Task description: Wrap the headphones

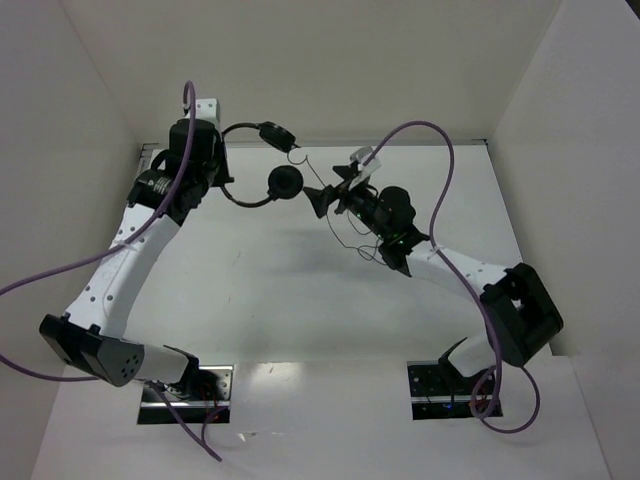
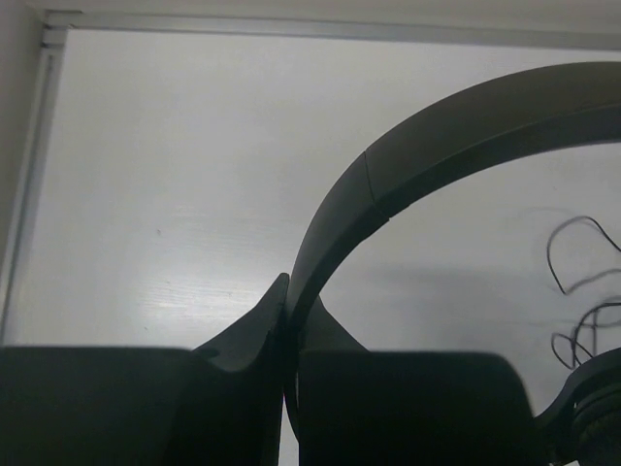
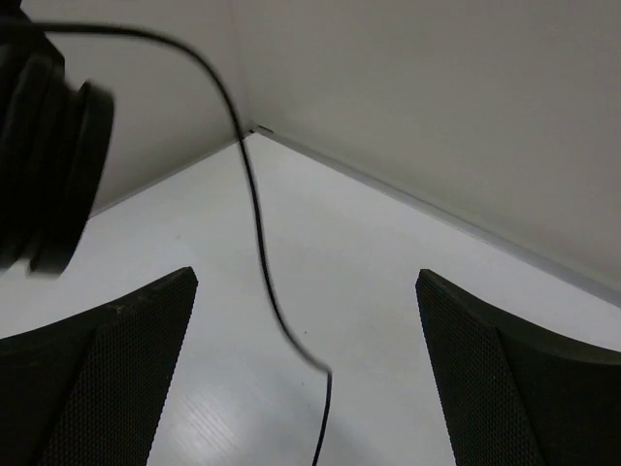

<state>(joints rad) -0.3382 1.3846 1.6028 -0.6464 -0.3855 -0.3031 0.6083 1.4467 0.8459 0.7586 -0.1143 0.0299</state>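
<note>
The headphones (image 1: 255, 165) hang above the far left of the table, with two round ear pads (image 1: 283, 183) toward the middle. My left gripper (image 1: 221, 163) is shut on the thin headband (image 2: 437, 136), which rises in an arch from between its fingertips (image 2: 294, 301). A thin dark cord (image 1: 322, 177) runs from the headphones toward my right gripper (image 1: 336, 188). In the right wrist view that gripper (image 3: 306, 282) stands wide open. The cord (image 3: 254, 214) hangs loose between its fingers and touches neither. One ear pad (image 3: 49, 146) shows at the upper left. More cord (image 2: 572, 262) loops on the table.
White walls close in the table (image 1: 280, 300) at the back and on both sides. A metal strip (image 2: 291, 24) runs along the far edge. Thick purple arm cables (image 1: 440, 190) arc over the right arm and trail past the left base (image 1: 185, 385).
</note>
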